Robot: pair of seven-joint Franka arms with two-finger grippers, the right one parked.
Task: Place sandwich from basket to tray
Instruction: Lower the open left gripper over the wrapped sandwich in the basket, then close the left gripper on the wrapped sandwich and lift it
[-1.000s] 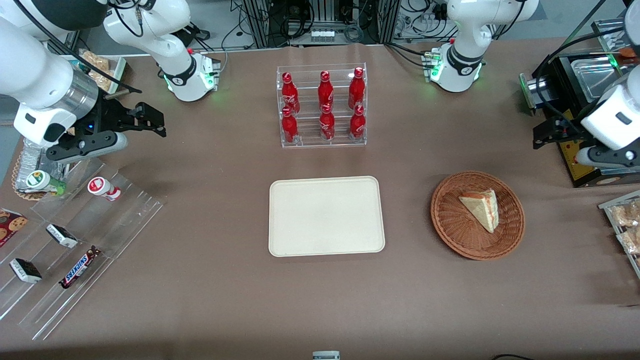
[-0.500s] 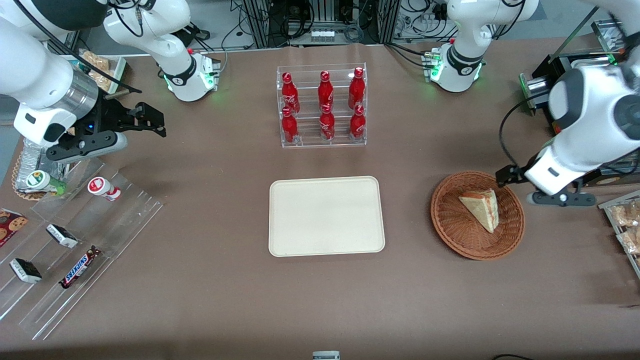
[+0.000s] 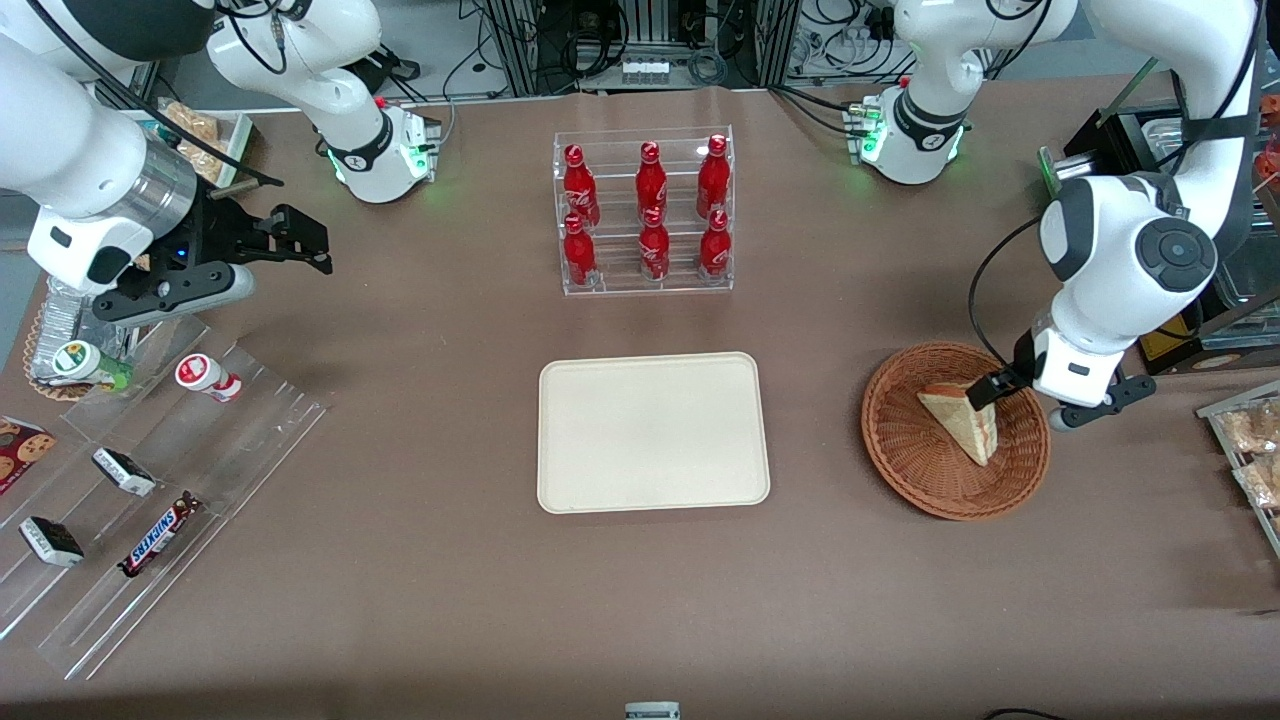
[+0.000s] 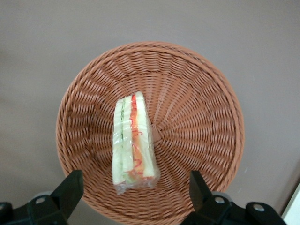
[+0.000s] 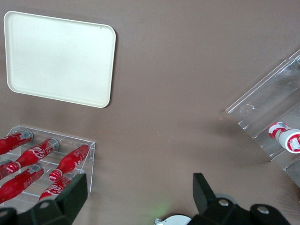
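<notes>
I note the tray (image 3: pixel 654 432) lies bare on the table, well apart from the basket (image 3: pixel 905 450), which sits toward the working arm's end. The sandwich (image 3: pixel 962 421) rests inside the basket, on edge, its red and green filling layers facing up in the wrist view (image 4: pixel 132 140). My gripper (image 4: pixel 135 190) hangs above the basket with its fingers spread wide, one on either side of the wedge and touching nothing. In my judgement the step in hand is the descent to grasp. I advise lowering straight, so the fingertips (image 4: pixel 70 185) close on the flat bread faces, not the filling edge, and clear the wicker rim; light pressure should suffice for soft bread.
</notes>
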